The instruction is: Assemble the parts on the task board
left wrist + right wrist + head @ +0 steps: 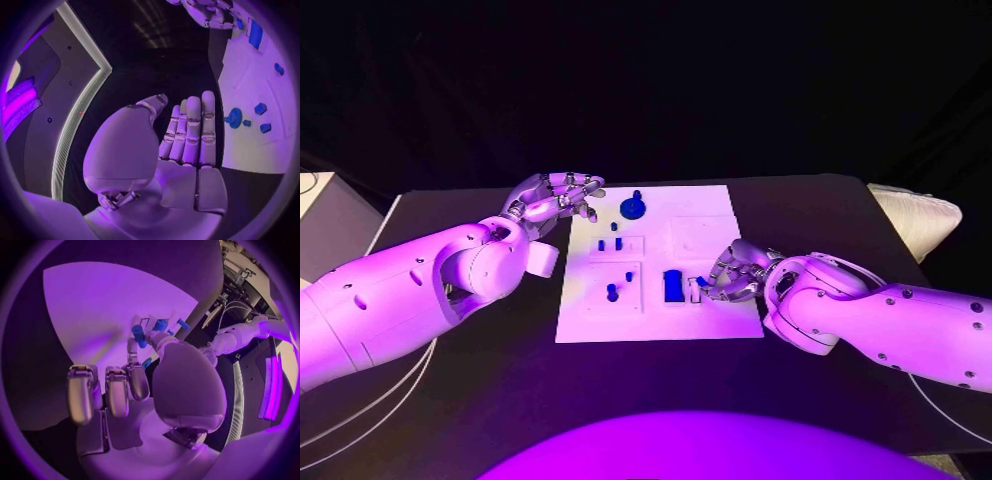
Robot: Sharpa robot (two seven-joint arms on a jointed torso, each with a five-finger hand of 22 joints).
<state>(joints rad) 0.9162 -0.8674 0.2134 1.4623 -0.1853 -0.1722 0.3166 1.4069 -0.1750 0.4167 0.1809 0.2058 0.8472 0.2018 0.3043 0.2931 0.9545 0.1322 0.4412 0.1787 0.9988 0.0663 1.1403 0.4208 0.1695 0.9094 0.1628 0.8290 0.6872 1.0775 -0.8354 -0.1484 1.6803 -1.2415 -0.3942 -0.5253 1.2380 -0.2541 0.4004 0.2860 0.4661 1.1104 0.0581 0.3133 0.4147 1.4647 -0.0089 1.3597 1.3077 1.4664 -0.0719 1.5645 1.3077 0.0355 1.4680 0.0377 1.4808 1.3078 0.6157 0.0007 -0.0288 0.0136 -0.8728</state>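
task board point(678, 262) | right hand point(728, 272) grip unclear, fingers hide parts; left hand point(557, 196) empty, fingers apart

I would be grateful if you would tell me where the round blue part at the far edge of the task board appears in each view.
Head view: the round blue part stands at the task board's far edge, beside the left hand.
Left wrist view: the same part lies on the board just past that hand's fingertips.
Right wrist view: I cannot pick it out with confidence.
Shared landmark: the white task board.
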